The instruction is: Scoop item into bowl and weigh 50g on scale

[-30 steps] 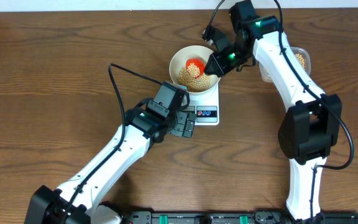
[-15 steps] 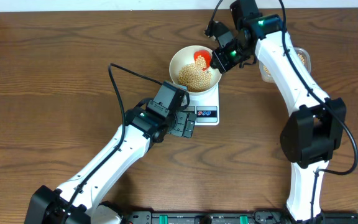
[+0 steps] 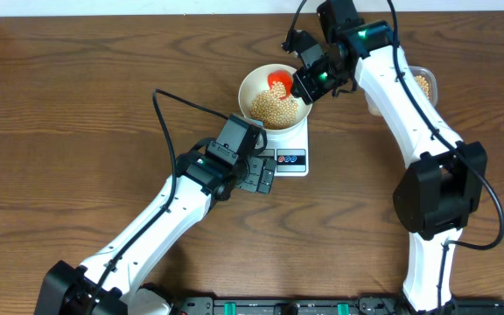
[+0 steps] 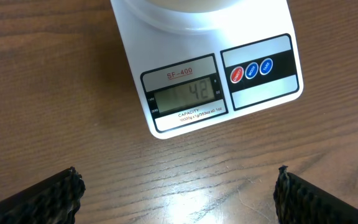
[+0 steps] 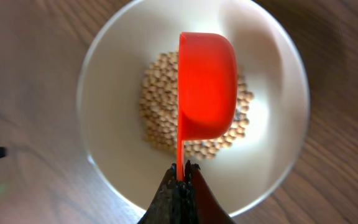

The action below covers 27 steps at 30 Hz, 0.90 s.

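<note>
The white bowl (image 3: pixel 252 80) stands on the white scale (image 3: pixel 289 144) and holds a pile of beige beans (image 3: pixel 275 107). In the left wrist view the scale (image 4: pixel 166 56) shows 42 on its display (image 4: pixel 184 93). My right gripper (image 3: pixel 306 85) is shut on the handle of a red scoop (image 3: pixel 278 80), held tipped on its side above the bowl. In the right wrist view the scoop (image 5: pixel 207 84) hangs over the beans (image 5: pixel 157 93) in the bowl (image 5: pixel 110 74), with the gripper (image 5: pixel 181 171) below it. My left gripper (image 4: pixel 179 193) is open and empty just in front of the scale.
A clear plastic tub (image 3: pixel 423 84) with more beans sits at the back right, partly behind the right arm. The left arm lies across the table's front left. Cables run over the table behind the bowl.
My right gripper has lifted the red scoop from the middle of the bowl toward its far rim and turned it on its side. The left arm has not moved.
</note>
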Tool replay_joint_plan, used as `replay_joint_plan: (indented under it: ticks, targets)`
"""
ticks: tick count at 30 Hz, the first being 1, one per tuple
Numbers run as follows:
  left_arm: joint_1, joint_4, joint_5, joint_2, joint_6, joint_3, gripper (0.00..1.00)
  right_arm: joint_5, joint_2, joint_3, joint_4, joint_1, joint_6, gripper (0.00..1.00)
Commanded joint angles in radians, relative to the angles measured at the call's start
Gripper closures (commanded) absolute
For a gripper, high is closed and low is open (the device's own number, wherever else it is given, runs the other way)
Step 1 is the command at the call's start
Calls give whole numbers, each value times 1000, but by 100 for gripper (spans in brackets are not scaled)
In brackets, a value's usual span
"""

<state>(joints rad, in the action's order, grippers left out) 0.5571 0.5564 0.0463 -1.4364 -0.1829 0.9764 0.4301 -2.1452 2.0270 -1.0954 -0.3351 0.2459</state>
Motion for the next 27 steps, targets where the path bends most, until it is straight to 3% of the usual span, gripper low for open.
replay_joint_plan:
  ticks: [1, 8, 27]
  targets:
    - [-2, -1, -13, 8, 6, -8, 0, 127, 34, 2, 0, 31, -26, 99]
    - [-2, -1, -13, 8, 6, -8, 0, 291, 34, 2, -9, 100, -29, 99]
    - [-2, -1, -13, 8, 6, -8, 0, 340, 34, 2, -24, 119, -29, 99]
